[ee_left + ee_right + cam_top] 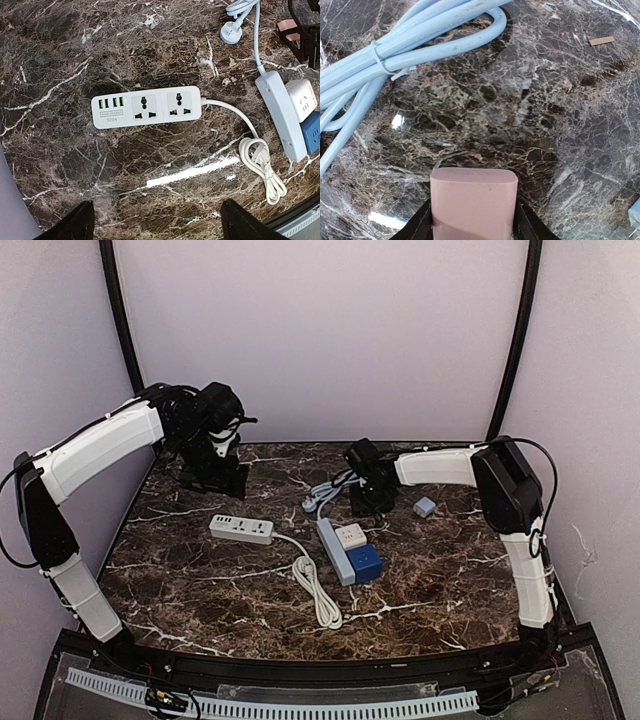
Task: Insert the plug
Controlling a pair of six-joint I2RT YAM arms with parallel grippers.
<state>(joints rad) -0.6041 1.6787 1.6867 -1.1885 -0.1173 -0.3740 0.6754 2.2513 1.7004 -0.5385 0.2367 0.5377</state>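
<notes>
**Spotter:** You have the marble table (200, 590) in front of you. Your left arm (100, 445) is raised at the rear left corner, and your right arm (435, 468) reaches in towards the middle.

**Checker:** Next in size, you see two strips. The white power strip (146, 106) lies flat, left of centre, with its sockets up and four small ports at its left end. The grey-blue strip (335, 552) lies just right of it and angles away from you.

**Spotter:** Your white strip's cord (318, 590) is looped up near the front. A bundle of pale blue cable (410, 50), tied together, lies behind the grey-blue strip.

**Checker:** You have a white adapter (351, 536) and a blue adapter (365, 562) just beside the grey-blue strip, and a small grey block (425, 507) lies apart on the right.

**Spotter:** Your pink plug (472, 200) is in the right gripper (472, 222), clamped between both fingers. It sits low over bare marble near the blue bundle, well apart from the white strip. Whether it touches the table, you cannot tell.

**Checker:** Your left gripper (160, 217) hangs above the white strip with its jaws spread wide and nothing between them.
</notes>
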